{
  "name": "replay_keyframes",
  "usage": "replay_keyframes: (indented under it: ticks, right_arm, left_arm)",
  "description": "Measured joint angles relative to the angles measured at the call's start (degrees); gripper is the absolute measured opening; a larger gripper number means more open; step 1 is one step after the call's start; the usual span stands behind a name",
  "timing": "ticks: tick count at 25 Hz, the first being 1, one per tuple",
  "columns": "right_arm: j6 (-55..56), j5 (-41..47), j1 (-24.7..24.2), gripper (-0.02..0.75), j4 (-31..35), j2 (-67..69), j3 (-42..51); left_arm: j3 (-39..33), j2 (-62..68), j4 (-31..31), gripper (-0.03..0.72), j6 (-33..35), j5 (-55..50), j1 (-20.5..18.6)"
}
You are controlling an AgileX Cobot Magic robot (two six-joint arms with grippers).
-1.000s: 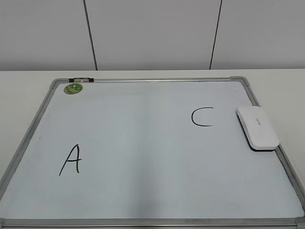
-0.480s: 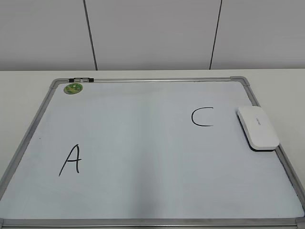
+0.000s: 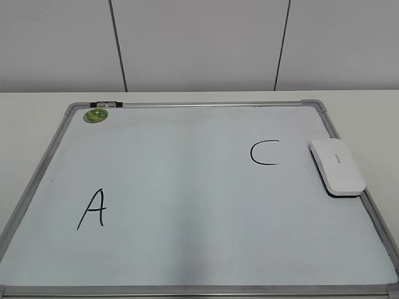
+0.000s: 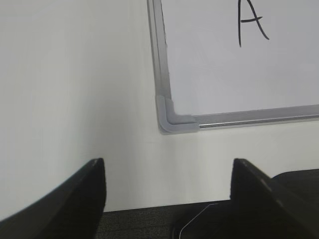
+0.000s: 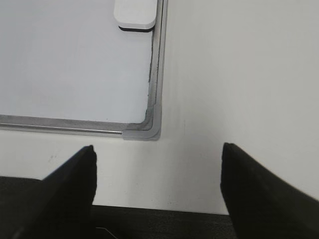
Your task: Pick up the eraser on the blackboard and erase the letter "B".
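The blackboard (image 3: 187, 187) is a white board with a silver-grey frame, lying flat on the table. The white eraser (image 3: 337, 167) lies on its right edge, next to a black "C" (image 3: 264, 153). A black "A" (image 3: 92, 209) is at the lower left. No letter "B" shows on the board. My left gripper (image 4: 167, 174) is open and empty over the table near the board's front left corner (image 4: 169, 119). My right gripper (image 5: 157, 162) is open and empty near the front right corner (image 5: 149, 127); the eraser's end (image 5: 134, 12) shows at the top of that view.
A small round green magnet (image 3: 96, 115) and a small black and white clip (image 3: 106, 104) sit at the board's far left corner. White wall panels stand behind the table. The table's dark front edge (image 4: 139, 221) lies under both grippers.
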State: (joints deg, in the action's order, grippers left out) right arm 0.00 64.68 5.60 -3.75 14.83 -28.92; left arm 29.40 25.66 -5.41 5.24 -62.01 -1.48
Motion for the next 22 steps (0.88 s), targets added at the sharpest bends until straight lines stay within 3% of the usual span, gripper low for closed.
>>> replay_keyframes:
  ticks: [7, 15, 22]
  right_arm:
    - [0.00, 0.00, -0.52, 0.592, 0.10, -4.03, 0.00]
    - [0.00, 0.00, -6.24, 0.592, 0.10, -9.45, 0.00]
    - [0.00, 0.32, -6.57, 0.592, 0.10, -15.41, 0.00]
  left_arm:
    - [0.00, -7.69, 0.02, 0.564, 0.00, 0.00, 0.00]
    - [0.00, -19.06, 0.02, 0.564, 0.00, -0.49, 0.00]
    - [0.00, -24.37, 0.02, 0.563, 0.00, -1.10, 0.00]
